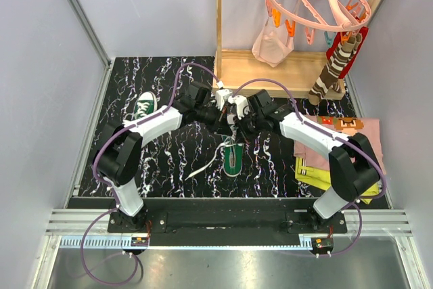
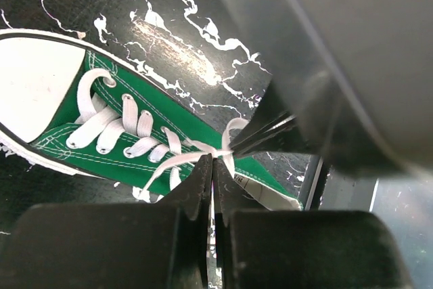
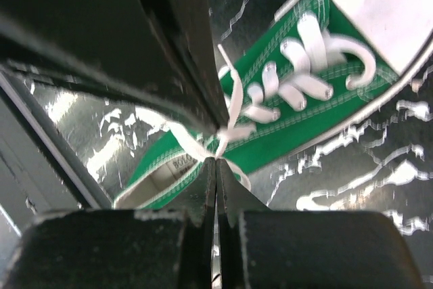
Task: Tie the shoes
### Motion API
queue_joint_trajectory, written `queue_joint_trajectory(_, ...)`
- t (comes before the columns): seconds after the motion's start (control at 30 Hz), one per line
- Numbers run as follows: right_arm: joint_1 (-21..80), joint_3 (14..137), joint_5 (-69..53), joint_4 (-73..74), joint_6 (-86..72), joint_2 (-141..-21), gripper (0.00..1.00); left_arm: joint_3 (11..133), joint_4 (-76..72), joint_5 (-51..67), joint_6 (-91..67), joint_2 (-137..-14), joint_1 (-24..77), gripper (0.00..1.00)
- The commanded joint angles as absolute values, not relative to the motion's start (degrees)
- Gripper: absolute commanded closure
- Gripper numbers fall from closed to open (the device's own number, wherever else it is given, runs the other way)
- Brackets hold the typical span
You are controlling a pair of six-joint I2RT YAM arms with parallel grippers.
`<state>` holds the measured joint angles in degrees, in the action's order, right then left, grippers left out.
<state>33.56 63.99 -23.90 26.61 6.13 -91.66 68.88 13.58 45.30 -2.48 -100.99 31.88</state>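
Nearest us, the middle shoe (image 1: 233, 160) sat on the worktop (image 1: 169, 160), its long axis running near to far and its heel opening toward us. Just above its far half, the left jaws and right jaws met tip to tip, each shut tight on a strand of white lace (image 2: 177, 162). Neither arm was nearer. The second shoe (image 1: 144, 106) lay far left, well apart.

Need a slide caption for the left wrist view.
Jaws shut, the left gripper pinches a white lace of the green sneaker on the black marbled table.
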Motion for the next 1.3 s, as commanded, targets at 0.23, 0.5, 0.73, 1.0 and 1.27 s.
queue_joint_trajectory(0.23,33.3,57.9,-26.5,11.2,4.8,-91.8,1.00,66.7,12.2,48.3,-3.3,-97.4,30.2,0.79)
queue_joint_trajectory(0.5,33.1,55.0,-26.5,7.6,6.9,-91.5,1.00,59.8,6.2,48.4,8.3,-89.7,21.5,0.46)
queue_joint_trajectory(0.73,32.9,55.0,-26.8,6.7,7.0,-91.8,1.00,61.1,13.9,48.1,43.4,-89.4,21.1,0.43)
queue_joint_trajectory(1.0,32.8,55.5,-26.5,6.6,6.9,-92.5,1.00,61.9,18.2,50.6,62.7,-93.0,25.4,0.42)
queue_joint_trajectory(1.27,32.7,55.9,-26.3,6.6,7.0,-93.0,1.00,64.3,17.9,49.8,65.1,-97.6,29.1,0.43)
